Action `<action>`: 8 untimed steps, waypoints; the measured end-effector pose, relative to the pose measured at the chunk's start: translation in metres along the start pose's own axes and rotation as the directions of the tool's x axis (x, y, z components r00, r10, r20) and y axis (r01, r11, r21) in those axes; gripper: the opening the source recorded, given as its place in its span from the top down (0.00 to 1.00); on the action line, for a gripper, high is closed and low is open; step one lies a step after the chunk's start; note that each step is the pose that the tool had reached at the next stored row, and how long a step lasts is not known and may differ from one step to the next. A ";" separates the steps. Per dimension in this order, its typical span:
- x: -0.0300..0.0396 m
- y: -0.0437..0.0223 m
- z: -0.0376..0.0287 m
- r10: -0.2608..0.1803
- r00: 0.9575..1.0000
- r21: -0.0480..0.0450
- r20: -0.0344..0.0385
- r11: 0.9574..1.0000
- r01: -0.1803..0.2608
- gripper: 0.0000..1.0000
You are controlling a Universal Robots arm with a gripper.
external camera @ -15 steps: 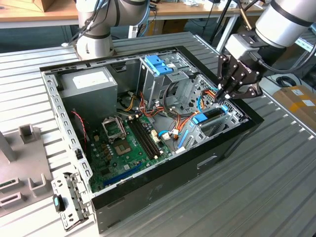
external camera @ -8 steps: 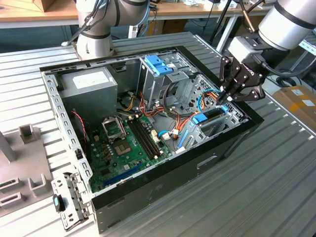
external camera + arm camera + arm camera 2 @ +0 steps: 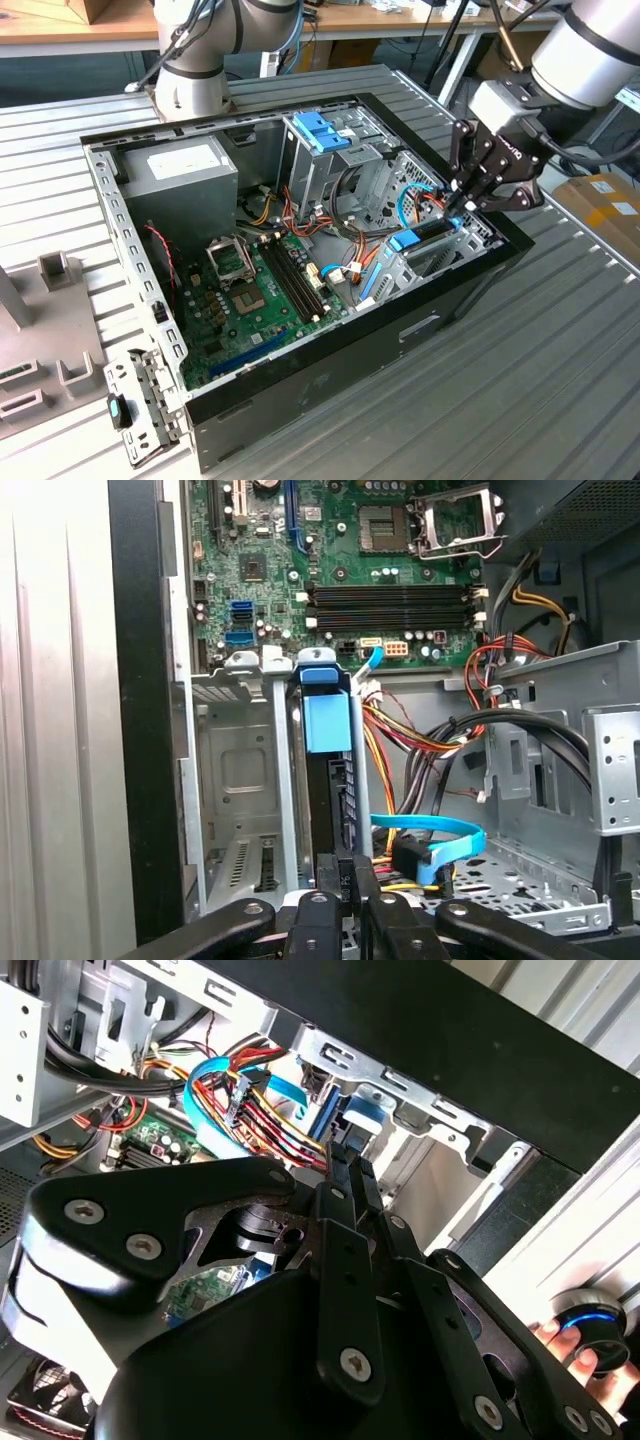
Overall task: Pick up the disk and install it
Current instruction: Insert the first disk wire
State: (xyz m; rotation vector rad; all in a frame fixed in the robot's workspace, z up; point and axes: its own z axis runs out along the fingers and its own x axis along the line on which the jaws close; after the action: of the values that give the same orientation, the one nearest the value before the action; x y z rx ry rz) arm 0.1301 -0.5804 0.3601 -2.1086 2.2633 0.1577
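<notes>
While fingers (image 3: 462,196) are at the disk's end, ribbed metal table (image 3: 560,370), open computer case (image 3: 330,370).

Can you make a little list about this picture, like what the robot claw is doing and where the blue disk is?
Place: open computer case on a ribbed metal table
Claw: gripper at the case's edge on the exterior view's right, fingers close together
Disk: disk standing on edge in a metal bay, the gripper right at its end
Nearby: blue cable beside the disk
Also inside: green circuit board

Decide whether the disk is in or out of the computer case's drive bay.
In. The disk stands on edge in the metal bay, its blue carrier at the bay's mouth; the gripper is at its end.
</notes>
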 end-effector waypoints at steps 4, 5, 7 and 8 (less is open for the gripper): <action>0.0011 0.0011 0.0027 0.000 1.000 0.000 0.000 1.000 0.000 0.83; 0.0011 0.0016 0.0034 0.000 1.000 0.000 0.000 1.000 0.000 0.83; 0.0005 0.0022 0.0041 0.000 1.000 0.000 0.000 1.000 0.000 0.83; 0.0002 0.0025 0.0046 0.000 1.000 0.000 0.000 1.000 0.000 0.83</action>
State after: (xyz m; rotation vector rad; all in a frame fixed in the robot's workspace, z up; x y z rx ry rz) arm 0.1275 -0.5799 0.3556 -2.1088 2.2632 0.1578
